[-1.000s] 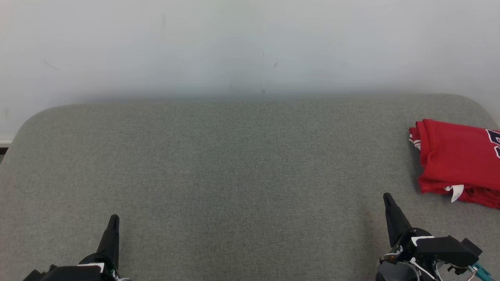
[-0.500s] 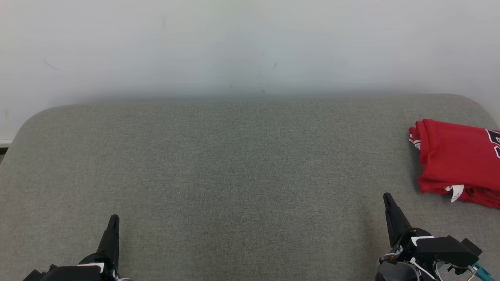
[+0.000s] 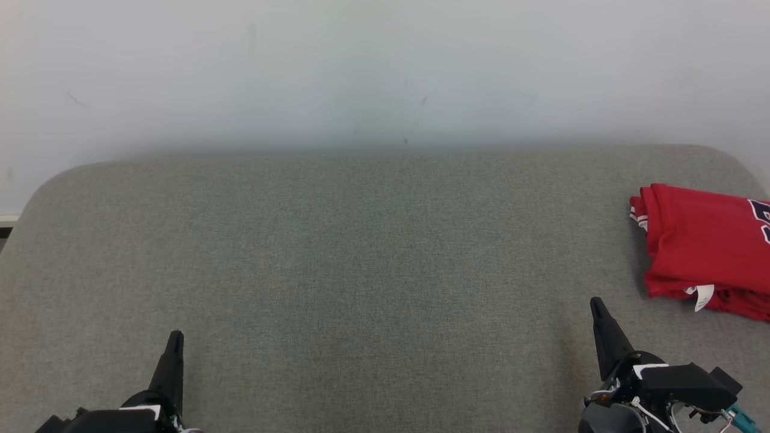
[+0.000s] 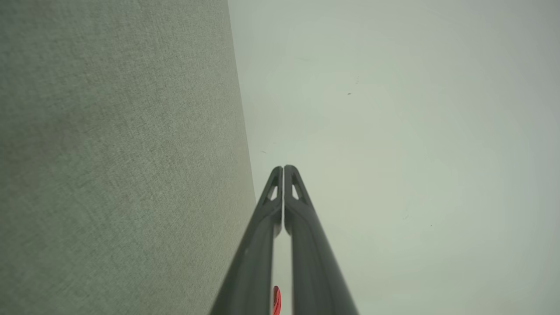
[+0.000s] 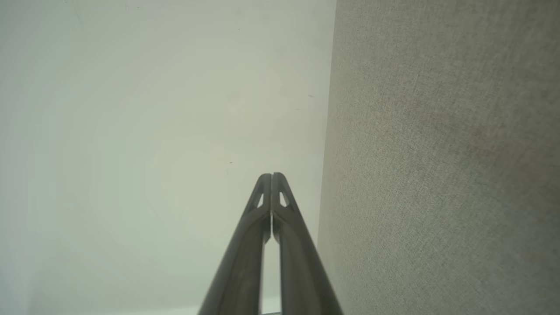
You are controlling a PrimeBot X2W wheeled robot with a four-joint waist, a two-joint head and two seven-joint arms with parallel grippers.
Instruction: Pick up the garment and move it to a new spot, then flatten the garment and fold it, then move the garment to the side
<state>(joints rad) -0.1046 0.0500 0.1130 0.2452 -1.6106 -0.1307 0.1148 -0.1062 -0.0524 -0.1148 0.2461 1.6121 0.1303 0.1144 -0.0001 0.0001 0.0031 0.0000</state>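
The garment (image 3: 704, 246) is a red shirt with dark lettering and a white label, folded into a compact stack at the right edge of the grey fabric surface (image 3: 361, 252). My right gripper (image 3: 597, 305) sits low at the lower right, shut and empty, a short way in front and to the left of the garment. Shut as well, my left gripper (image 3: 175, 337) rests at the lower left, far from the garment. In the wrist views the left gripper (image 4: 283, 168) and the right gripper (image 5: 271, 176) both show their fingers pressed together with nothing between them.
A plain pale wall (image 3: 385, 72) rises behind the surface's far edge. The surface has rounded far corners, and its left edge drops away at the far left.
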